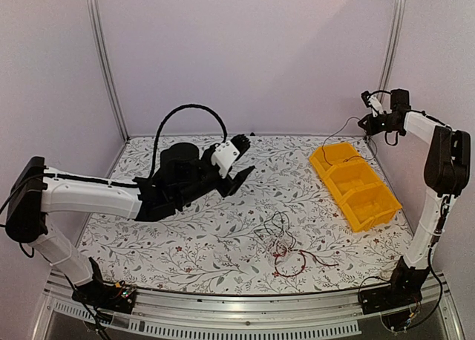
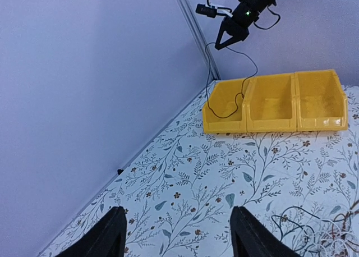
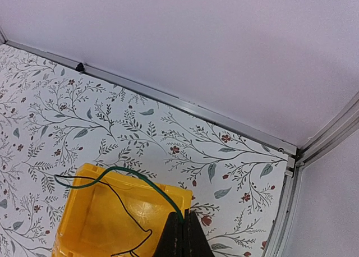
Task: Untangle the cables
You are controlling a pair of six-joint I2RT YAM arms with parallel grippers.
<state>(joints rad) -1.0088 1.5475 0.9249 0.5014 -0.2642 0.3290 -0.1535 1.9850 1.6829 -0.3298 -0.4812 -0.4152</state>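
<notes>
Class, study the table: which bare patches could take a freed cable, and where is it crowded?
Free: the cloth between the left gripper and the yellow bin; also the near-left stretch between the left arm and the cable tangle. Crowded: around that tangle, and the bin's far compartment, where a cable held by the right gripper hangs in.

A floral-print table (image 1: 185,243) carries a yellow three-compartment bin (image 1: 380,215) toward its far right corner and a tangle of thin black, red and white cables (image 1: 286,251) near its front edge, well apart.
</notes>
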